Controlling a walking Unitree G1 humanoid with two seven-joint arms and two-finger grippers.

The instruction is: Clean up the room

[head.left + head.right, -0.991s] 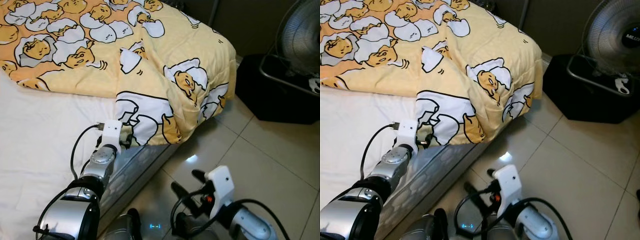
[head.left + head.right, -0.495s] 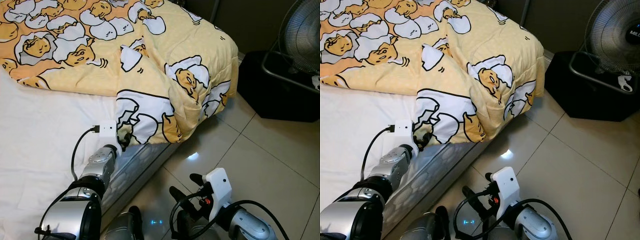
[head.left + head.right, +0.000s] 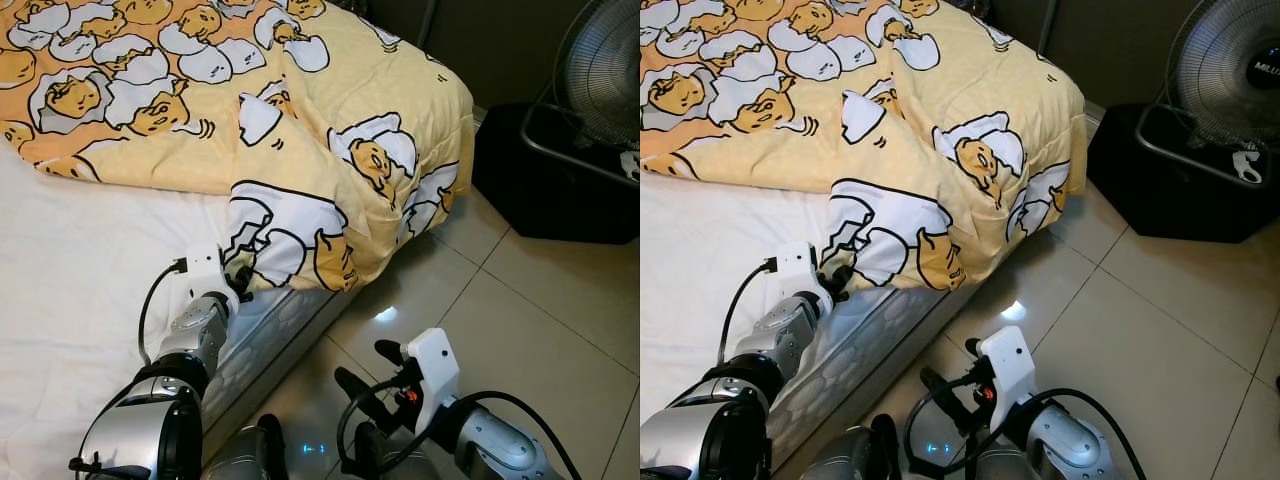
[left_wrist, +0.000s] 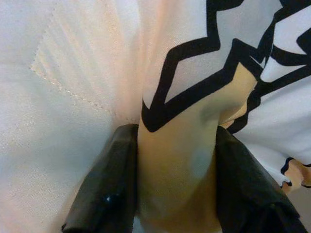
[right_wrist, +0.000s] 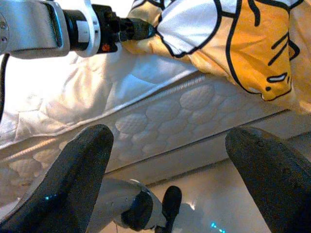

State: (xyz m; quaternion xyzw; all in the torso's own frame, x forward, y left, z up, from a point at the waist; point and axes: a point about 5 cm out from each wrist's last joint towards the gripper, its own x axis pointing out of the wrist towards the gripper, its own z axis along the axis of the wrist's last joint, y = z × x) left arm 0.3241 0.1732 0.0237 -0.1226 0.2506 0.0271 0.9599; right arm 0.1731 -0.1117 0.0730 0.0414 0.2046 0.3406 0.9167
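With the left gripper (image 3: pixel 240 278) clenched on the blanket (image 3: pixel 330 150) corner, pull it evenly along the bed (image 3: pixel 70 270), keeping the right gripper's (image 3: pixel 365 375) spread fingers clear

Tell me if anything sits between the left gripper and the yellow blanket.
Nothing visible does. The left gripper is already shut on a fold of the blanket at the mattress edge, cloth pinched between its jaws. The right gripper hangs open over the floor tiles.
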